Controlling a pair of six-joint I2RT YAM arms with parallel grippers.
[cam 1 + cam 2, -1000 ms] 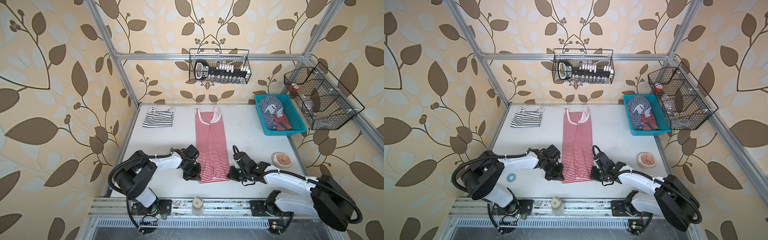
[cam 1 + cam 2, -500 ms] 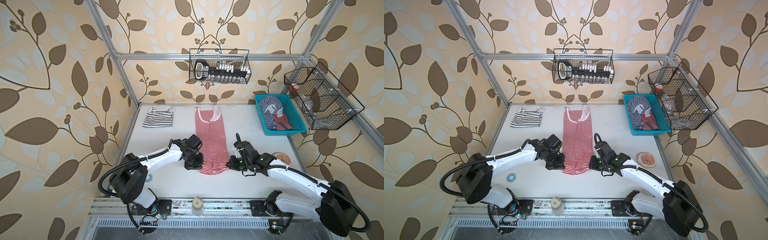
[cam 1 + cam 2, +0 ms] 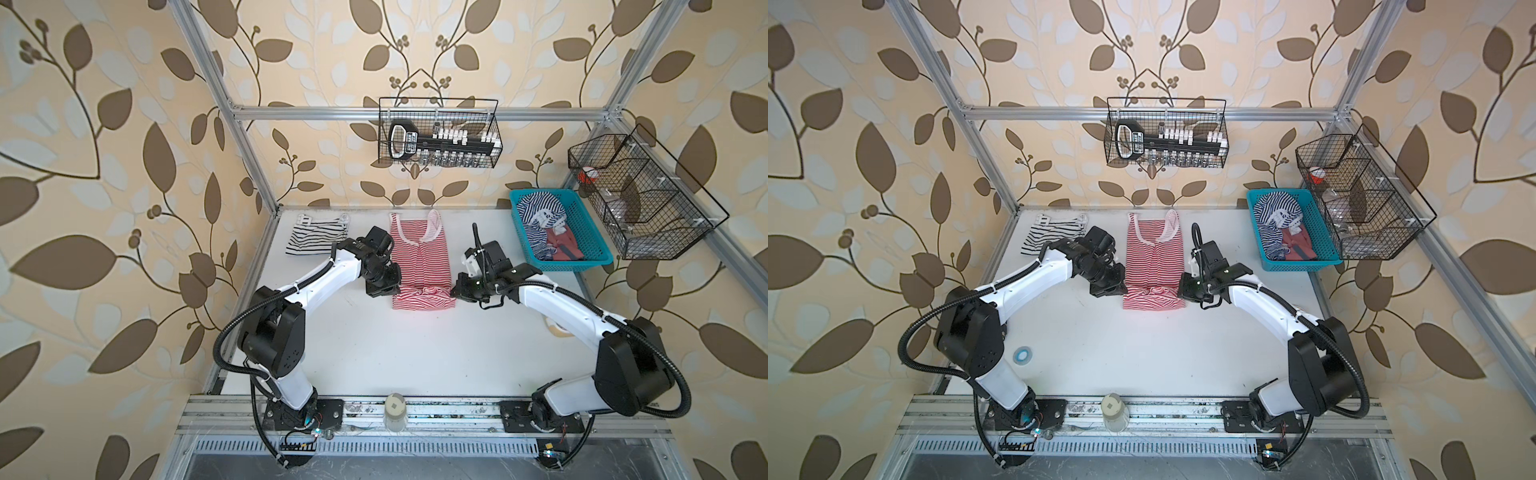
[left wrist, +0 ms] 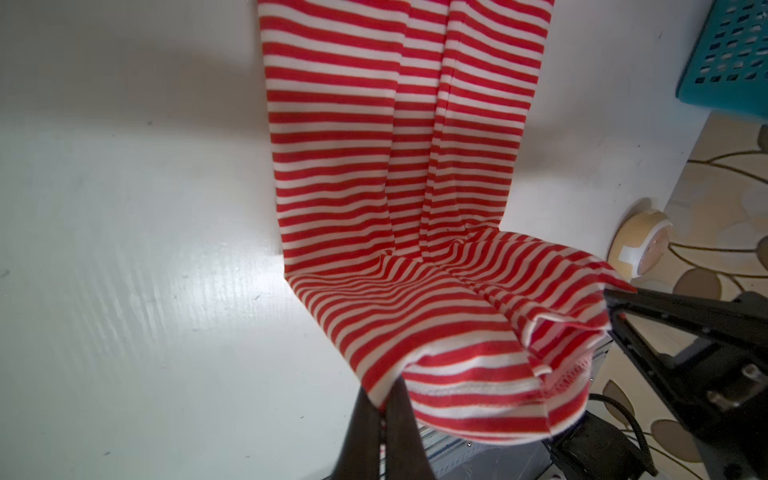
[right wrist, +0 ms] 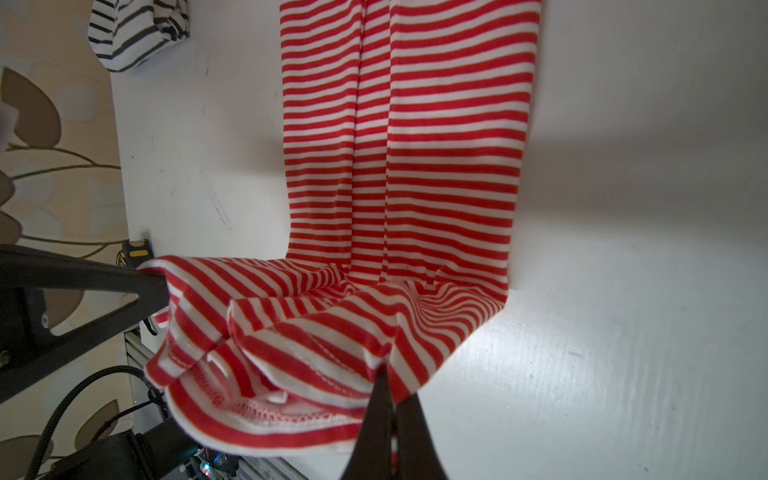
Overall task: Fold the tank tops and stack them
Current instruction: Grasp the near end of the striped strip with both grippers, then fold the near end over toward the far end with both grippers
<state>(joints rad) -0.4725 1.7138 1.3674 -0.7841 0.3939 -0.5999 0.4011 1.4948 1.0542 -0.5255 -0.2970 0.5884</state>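
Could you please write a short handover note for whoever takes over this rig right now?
Left gripper: shut on the near hem corner of the red-striped tank top.
Right gripper: shut on the opposite hem corner of the same top.
The red-striped top lies mid-table, folded narrow lengthwise, its hem end lifted and doubled toward the neckline.
The black-striped tank top sits folded at the far left of the table.
Left to do: lay the hem over to finish the fold, release, then stack the two tops. More striped clothes sit in the teal basket.

White arm links (image 3: 324,276), black joints, corrugated black cables
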